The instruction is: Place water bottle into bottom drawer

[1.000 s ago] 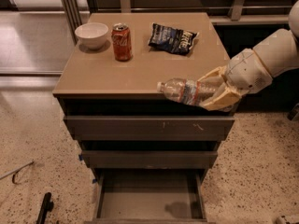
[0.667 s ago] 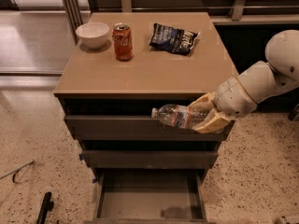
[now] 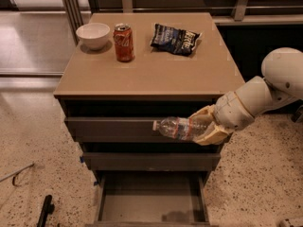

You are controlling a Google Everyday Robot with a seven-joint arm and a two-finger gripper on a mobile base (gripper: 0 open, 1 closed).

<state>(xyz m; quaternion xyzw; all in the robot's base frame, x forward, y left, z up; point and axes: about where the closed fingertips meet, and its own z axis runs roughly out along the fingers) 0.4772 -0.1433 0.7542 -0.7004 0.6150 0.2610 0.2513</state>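
My gripper (image 3: 201, 128) is shut on the water bottle (image 3: 177, 128), a small clear crinkled bottle held sideways with its white cap pointing left. It hangs in front of the cabinet's upper drawer front, right of centre. The bottom drawer (image 3: 149, 201) is pulled open below, with a plain grey floor and nothing in it. The bottle is well above the drawer's right half. My white arm (image 3: 265, 91) reaches in from the right.
On the cabinet top (image 3: 156, 74) stand a white bowl (image 3: 93, 35), an orange-red soda can (image 3: 124, 42) and a dark chip bag (image 3: 175, 39). The two upper drawers (image 3: 147, 161) are closed. A dark object (image 3: 45, 211) and a thin wire (image 3: 14, 175) lie on the speckled floor at left.
The gripper has carried the bottle down from the cabinet top's front edge to the level of the upper drawer front, and slightly leftward. The arm has lowered with it.
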